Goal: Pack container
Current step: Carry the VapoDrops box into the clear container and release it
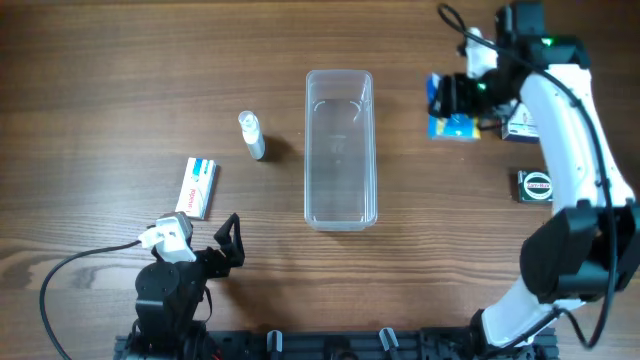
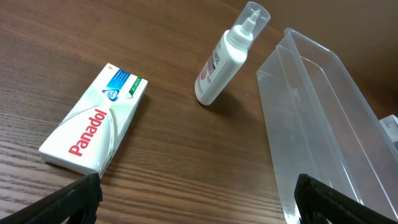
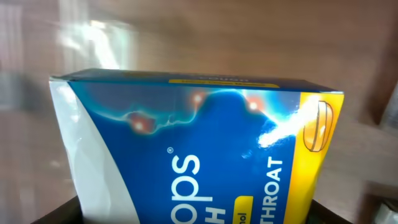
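Note:
The clear plastic container [image 1: 309, 150] lies lengthwise in the middle of the table and shows empty; its wall also shows in the left wrist view [image 2: 323, 118]. A white Panadol box [image 1: 197, 186] [image 2: 93, 127] and a small white bottle [image 1: 252, 136] [image 2: 224, 59] lie to its left. My left gripper [image 1: 228, 246] [image 2: 199, 205] is open and empty, low at the front left. My right gripper [image 1: 450, 95] is at the far right of the container, shut on a blue and yellow throat-lozenge box [image 1: 452, 126] [image 3: 205, 149].
A white and dark blue box [image 1: 522, 126] lies partly under the right arm at the back right. A small black box [image 1: 535, 185] lies nearer the front on the right. The left arm's cable [image 1: 70, 265] loops over the front left of the table.

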Motion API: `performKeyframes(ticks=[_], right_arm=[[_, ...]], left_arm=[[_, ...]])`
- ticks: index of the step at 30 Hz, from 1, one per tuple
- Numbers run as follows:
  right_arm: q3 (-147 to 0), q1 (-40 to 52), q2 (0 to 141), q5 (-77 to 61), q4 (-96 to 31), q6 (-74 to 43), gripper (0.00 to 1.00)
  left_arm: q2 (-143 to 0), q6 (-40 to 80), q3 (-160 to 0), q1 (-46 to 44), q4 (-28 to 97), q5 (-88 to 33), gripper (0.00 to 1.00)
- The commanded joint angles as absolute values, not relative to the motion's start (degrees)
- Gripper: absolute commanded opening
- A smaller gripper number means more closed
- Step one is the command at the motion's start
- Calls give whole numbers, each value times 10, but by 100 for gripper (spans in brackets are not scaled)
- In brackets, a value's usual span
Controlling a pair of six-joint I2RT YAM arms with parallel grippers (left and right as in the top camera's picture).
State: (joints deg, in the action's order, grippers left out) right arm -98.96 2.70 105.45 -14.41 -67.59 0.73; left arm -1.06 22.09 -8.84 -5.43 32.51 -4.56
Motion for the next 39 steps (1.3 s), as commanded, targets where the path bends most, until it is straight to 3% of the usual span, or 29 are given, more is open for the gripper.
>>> performKeyframes(ticks=[1,9,13,29,39], right_arm=[[-1039,120,1028,-177,-672,-49,75],[-1035,247,1053,-52,-574,-204,74],[-1035,279,1105,-53,-540,-225,75],[-1035,281,1239,6,-512,-231,76],[-1036,281,1239,1,-510,-225,83]], left_arm=[[-8,210,-87,-50,322,-45,100],[-8,210,-87,-50,321,-45,100],[-8,210,-87,-50,322,-45,100],[-8,210,-87,-50,322,-45,100],[-8,210,-87,-50,321,-45,100]])
